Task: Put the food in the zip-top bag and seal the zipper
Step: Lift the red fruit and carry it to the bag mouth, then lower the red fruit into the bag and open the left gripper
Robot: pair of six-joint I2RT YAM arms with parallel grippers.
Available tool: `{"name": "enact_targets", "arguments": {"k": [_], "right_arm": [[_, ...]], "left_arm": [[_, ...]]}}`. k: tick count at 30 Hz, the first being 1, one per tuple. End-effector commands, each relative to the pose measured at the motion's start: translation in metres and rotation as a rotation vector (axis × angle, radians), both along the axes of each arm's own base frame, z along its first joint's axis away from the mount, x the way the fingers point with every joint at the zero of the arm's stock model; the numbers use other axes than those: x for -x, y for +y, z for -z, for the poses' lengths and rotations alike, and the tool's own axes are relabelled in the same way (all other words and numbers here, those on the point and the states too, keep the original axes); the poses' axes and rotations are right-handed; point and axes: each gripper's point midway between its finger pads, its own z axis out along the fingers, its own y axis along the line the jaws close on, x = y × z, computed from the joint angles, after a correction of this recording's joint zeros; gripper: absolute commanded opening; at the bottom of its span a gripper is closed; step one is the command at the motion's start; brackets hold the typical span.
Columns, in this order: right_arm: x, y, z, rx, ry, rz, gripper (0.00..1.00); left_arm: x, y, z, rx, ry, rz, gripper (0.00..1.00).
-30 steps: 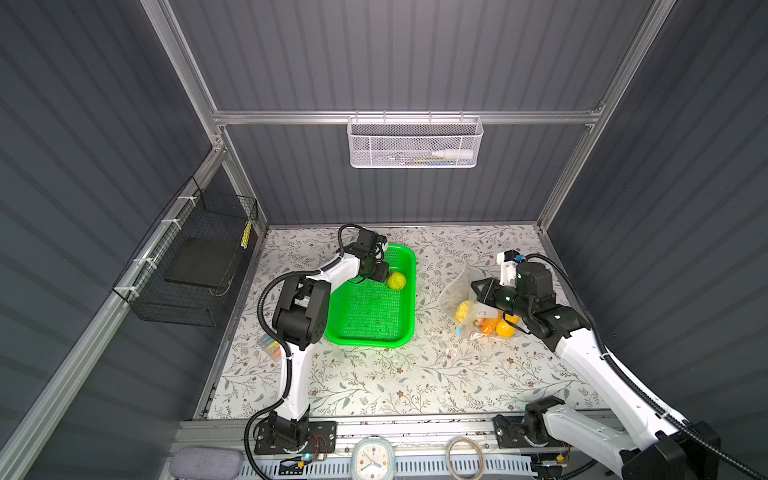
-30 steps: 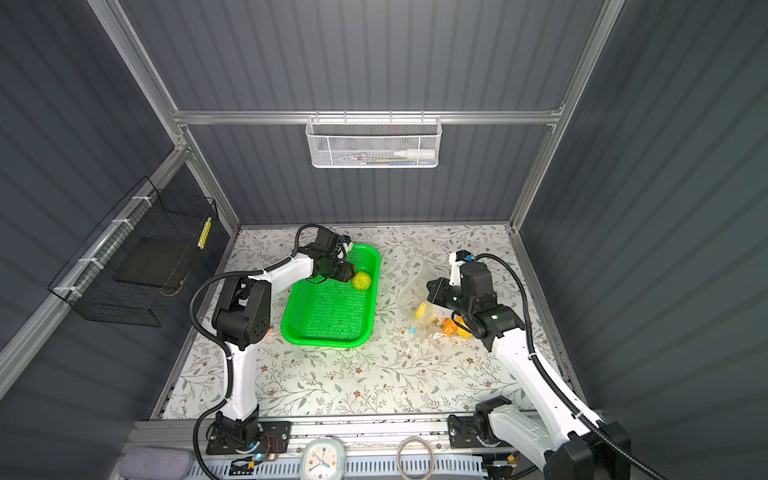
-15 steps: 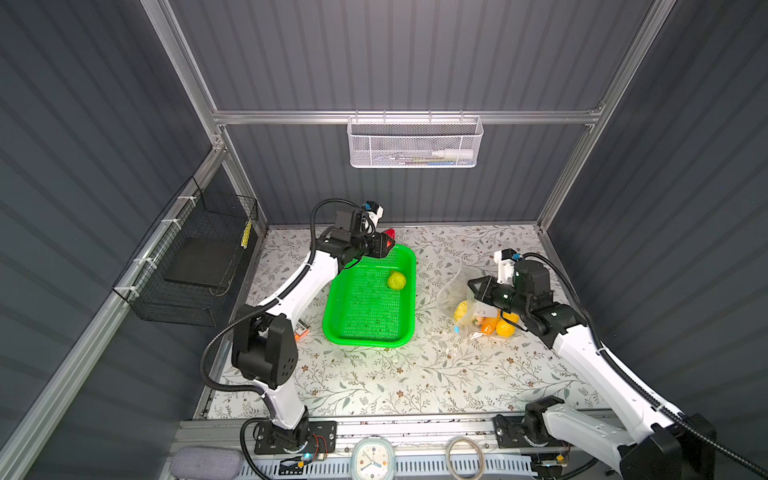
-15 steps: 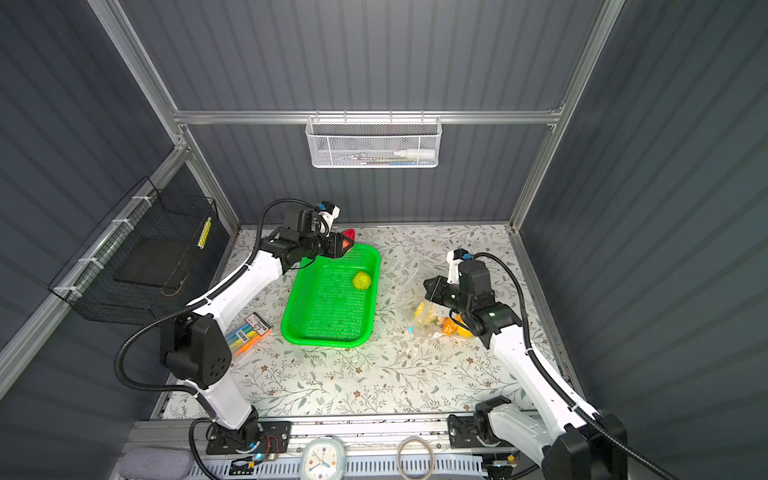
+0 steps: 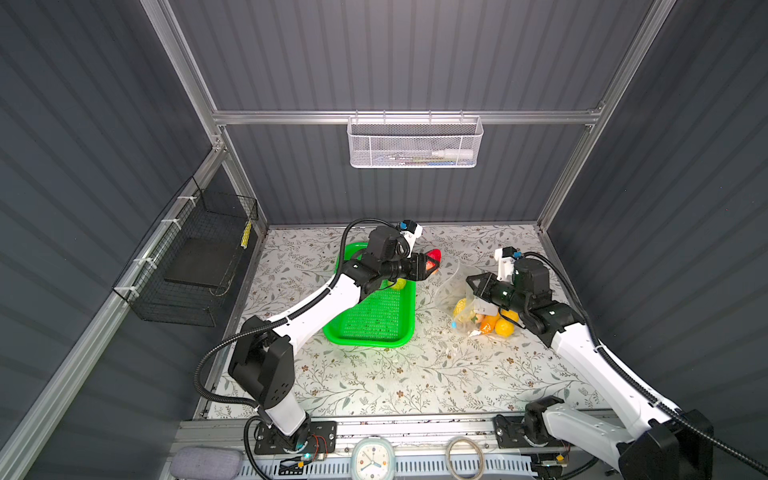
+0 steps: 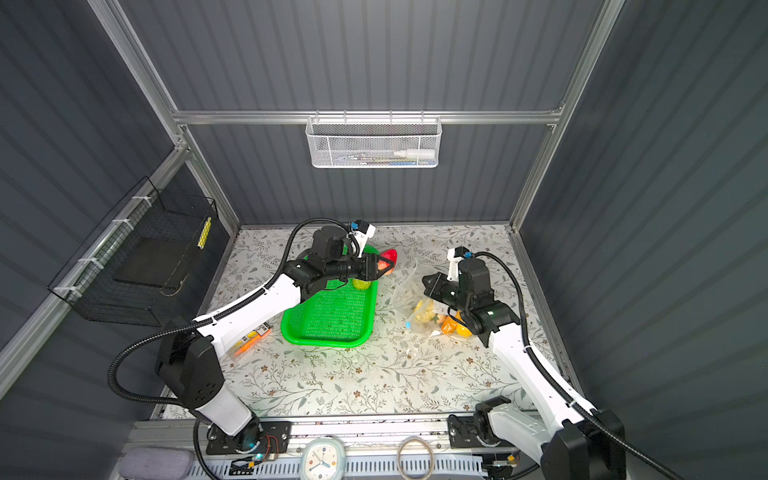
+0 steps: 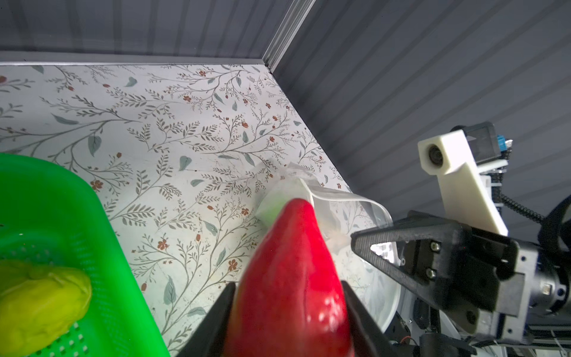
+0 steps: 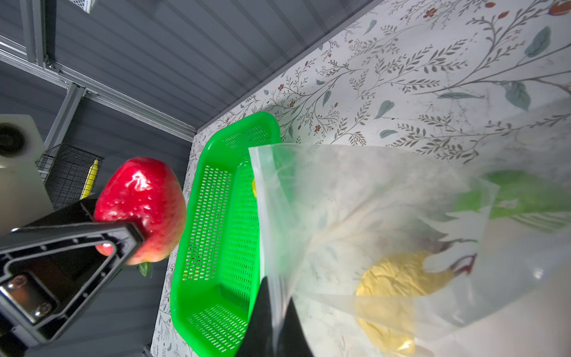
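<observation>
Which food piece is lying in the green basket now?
The yellow-green round fruit, at the far end of the basket. The red strawberry is clamped in the left gripper; the rest sit inside the bag.

A green perforated basket (image 5: 367, 340) sat on the floral table cover (image 5: 395, 374), left of centre and towards the far side. On the far wall's rail hung a white mesh basket (image 5: 413, 141) holding a white marker (image 5: 451, 154). A black wire basket (image 5: 195, 257) hung on the left wall, with a yellow strip (image 5: 247, 234) at its far end. In a top view, a flat orange and yellow pack (image 6: 249, 341) lay just left of the green basket, partly hidden. Along the near edge lay a grey pad (image 5: 206, 464), a small clock (image 5: 371, 459) and a ring (image 5: 464, 455), left to right.
</observation>
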Motion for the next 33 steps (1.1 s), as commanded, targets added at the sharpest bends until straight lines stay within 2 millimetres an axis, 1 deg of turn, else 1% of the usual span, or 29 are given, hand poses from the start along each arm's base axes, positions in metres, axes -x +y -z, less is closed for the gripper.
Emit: {"name": "enact_targets", "arguments": {"k": [1,5,10,13,17,18,20,23,25,33], "right_arm": [[-0.003,0.003,-0.002,-0.01,-0.012,-0.002,0.0],[-0.003,0.003,0.0,-0.009,-0.005,-0.005,0.0],[-0.002,0.004,0.0,-0.013,-0.006,-0.008,0.0],[-0.002,0.004,-0.002,-0.013,-0.01,-0.009,0.0],[-0.001,0.003,-0.004,-0.012,-0.016,-0.01,0.0],[0.0,0.003,-0.004,-0.011,-0.017,-0.011,0.0],[0.0,0.003,-0.005,-0.012,-0.018,-0.013,0.0],[0.002,0.003,-0.006,-0.01,-0.023,-0.013,0.0],[0.002,0.002,-0.006,-0.01,-0.025,-0.013,0.0],[0.003,0.004,-0.007,-0.011,-0.028,-0.025,0.0]], "left_arm": [[0.009,-0.003,-0.018,0.039,-0.009,-0.008,0.44],[0.026,-0.017,-0.011,0.036,0.011,0.033,0.44],[0.048,-0.041,0.008,0.022,0.063,0.1,0.44],[0.055,-0.052,0.02,0.001,0.078,0.12,0.44],[0.056,-0.061,0.033,-0.028,0.093,0.106,0.44],[0.052,-0.062,0.038,-0.041,0.09,0.083,0.43],[0.05,-0.064,0.048,-0.066,0.106,0.061,0.43],[0.049,-0.066,0.067,-0.107,0.133,0.044,0.43],[0.044,-0.073,0.06,-0.092,0.123,0.038,0.44],[0.04,-0.08,0.083,-0.14,0.156,0.038,0.46]]}}
